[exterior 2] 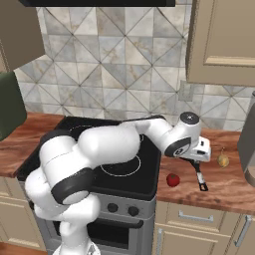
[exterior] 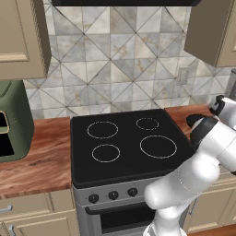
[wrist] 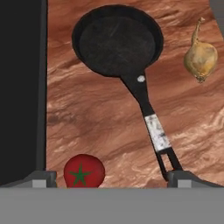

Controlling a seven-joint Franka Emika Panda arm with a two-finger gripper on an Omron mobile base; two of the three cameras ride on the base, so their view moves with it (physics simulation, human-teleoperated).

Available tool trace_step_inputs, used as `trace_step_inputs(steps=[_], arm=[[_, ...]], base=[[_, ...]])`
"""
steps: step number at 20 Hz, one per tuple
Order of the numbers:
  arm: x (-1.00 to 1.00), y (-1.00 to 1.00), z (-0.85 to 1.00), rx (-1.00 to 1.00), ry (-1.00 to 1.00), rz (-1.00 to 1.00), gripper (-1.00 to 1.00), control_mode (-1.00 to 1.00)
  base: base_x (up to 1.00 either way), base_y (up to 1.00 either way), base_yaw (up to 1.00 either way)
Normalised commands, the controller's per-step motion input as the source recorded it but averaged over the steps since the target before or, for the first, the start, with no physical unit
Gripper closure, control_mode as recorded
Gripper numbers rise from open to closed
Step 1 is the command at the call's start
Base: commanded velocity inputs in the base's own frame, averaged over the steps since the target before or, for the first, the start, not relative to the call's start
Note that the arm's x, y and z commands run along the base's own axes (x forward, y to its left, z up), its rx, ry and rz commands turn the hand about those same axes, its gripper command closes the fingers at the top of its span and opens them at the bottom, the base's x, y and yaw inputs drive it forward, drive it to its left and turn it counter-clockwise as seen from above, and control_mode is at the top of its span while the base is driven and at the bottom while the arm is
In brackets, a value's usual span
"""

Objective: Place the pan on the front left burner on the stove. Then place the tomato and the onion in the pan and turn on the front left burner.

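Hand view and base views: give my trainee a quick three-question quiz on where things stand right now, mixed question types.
1. True or false: the pan already sits on the front left burner.
2. Multiple choice: in the hand view, the tomato lies (a) inside the pan, (b) on the wooden counter between the stove and the pan's handle, (c) on the stove glass.
3. Fill in: the gripper hangs above the counter with its jaws ____.

Key
1. False; the pan rests on the counter right of the stove.
2. b; the onion lies on the handle's other side.
3. open, holding nothing.
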Motion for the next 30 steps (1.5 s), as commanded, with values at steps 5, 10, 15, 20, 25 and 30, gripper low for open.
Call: trace_step_inputs(steps=[5, 10, 15, 20, 25, 30], arm=[[0.11, -0.24, -0.18, 0.00, 0.01, 0.00, -1.00, -1.00], [0.10, -0.17, -0.26, 0.00, 0.02, 0.00, -1.00, -1.00], [0.17, -0.17, -0.30, -0.02, 0.03, 0.00, -1.00, -1.00], [0.18, -0.16, -0.23, -0.01, 0.01, 0.00, -1.00, -1.00], [0.17, -0.11, -0.18, 0.00, 0.01, 0.00, -1.00, -1.00], [0.18, -0.12, -0.20, 0.00, 0.02, 0.00, -1.00, -1.00]], base=[[0.00, 0.00, 0.00], [0.00, 0.00, 0.00], [0.00, 0.00, 0.00], [0.00, 0.00, 0.00], [0.00, 0.00, 0.00], [0.00, 0.00, 0.00]])
